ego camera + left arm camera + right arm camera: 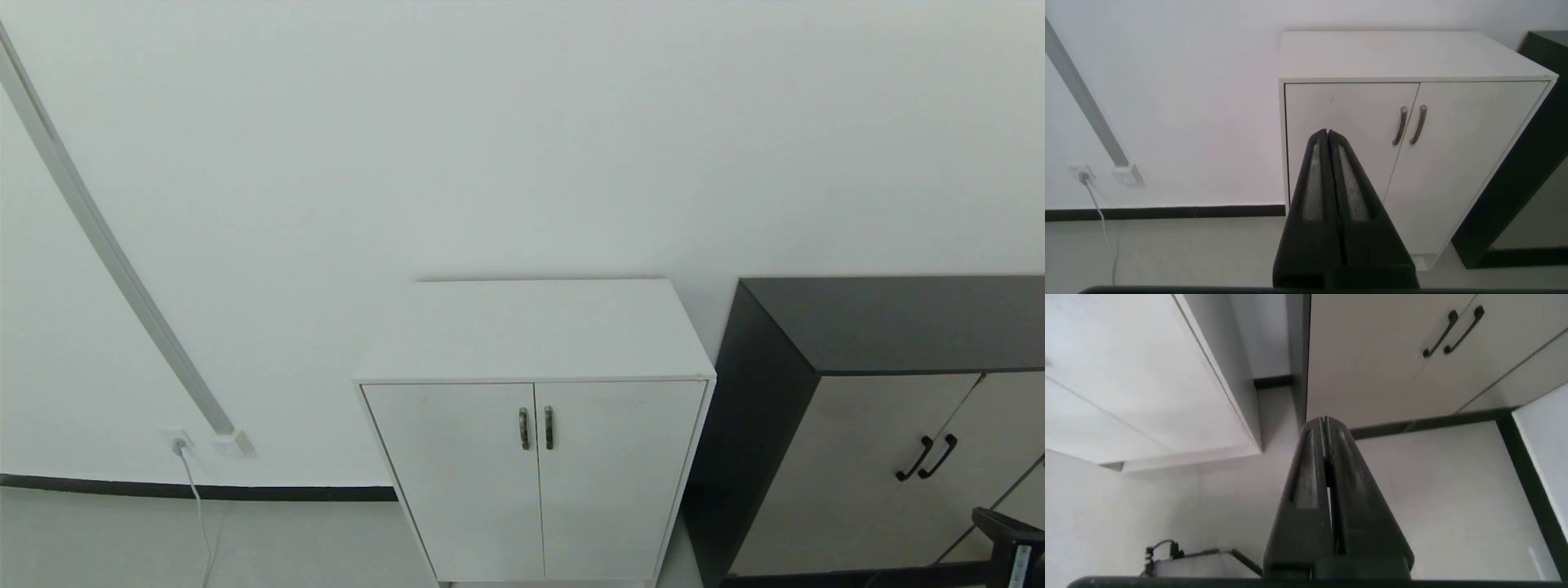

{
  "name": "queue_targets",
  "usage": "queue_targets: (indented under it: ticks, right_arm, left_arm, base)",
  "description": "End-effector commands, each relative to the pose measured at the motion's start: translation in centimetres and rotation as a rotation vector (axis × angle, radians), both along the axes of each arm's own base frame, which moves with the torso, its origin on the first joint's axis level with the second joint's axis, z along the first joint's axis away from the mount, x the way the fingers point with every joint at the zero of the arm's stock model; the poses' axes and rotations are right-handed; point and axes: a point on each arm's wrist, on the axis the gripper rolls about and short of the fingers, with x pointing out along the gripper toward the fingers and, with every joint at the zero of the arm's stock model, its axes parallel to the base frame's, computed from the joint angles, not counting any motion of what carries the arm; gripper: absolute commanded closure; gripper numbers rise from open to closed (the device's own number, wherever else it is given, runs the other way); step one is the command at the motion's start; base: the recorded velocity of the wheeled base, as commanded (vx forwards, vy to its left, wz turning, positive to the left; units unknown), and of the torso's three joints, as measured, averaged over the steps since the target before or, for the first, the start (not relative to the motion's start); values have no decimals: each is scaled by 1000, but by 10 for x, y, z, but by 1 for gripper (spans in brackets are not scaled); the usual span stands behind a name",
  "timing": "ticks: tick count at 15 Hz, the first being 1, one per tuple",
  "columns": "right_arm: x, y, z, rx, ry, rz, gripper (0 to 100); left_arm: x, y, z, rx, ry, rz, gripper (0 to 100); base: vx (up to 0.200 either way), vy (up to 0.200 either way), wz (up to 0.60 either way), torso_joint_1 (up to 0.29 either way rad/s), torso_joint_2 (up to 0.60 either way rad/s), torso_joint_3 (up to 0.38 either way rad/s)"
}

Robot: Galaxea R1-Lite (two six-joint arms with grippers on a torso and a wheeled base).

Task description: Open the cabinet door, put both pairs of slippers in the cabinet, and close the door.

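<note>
White cabinet [535, 331]: standing ahead of the arms, its two doors [612, 482] lying shut.
Handles [536, 428]: running upright, side by side where the doors are meeting.
Left gripper [1328, 133]: fingers pressing together, facing the doors squarely, handles lying ahead and slightly to its right; likely the better-placed arm.
Right gripper [1325, 421]: fingers pressing together, pointing down at the floor [1437, 506] between the cabinets.
Dark cabinet [865, 425]: standing just beside, possibly crowding the right-hand door's swing.

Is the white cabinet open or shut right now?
Shut. The white two-door cabinet has both doors flush, its metal handles side by side.
</note>
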Motion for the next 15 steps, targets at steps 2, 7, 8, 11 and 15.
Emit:
queue_targets:
  ticks: [2, 7, 8, 11, 15]
  right_arm:
    - [-32, -1, 4, 23, -24, 48, 100]
    - [-63, -1, -7, 56, 54, 127, 100]
    - [-68, -1, -10, 63, 82, 139, 100]
    - [-83, -1, -18, 84, 130, 186, 100]
    - [-94, -1, -23, 89, 134, 223, 100]
  left_arm:
    - [0, 0, 0, -1, 1, 2, 100]
    - [0, 0, 0, -1, 1, 0, 100]
    - [0, 0, 0, -1, 1, 0, 100]
    - [0, 0, 0, -1, 1, 2, 100]
    - [0, 0, 0, -1, 1, 0, 100]
  base:
    - [0, 0, 0, 0, 0, 0]
    - [0, 0, 0, 0, 0, 0]
    - [0, 0, 0, 0, 0, 0]
    - [0, 0, 0, 0, 0, 0]
    - [0, 0, 0, 0, 0, 0]
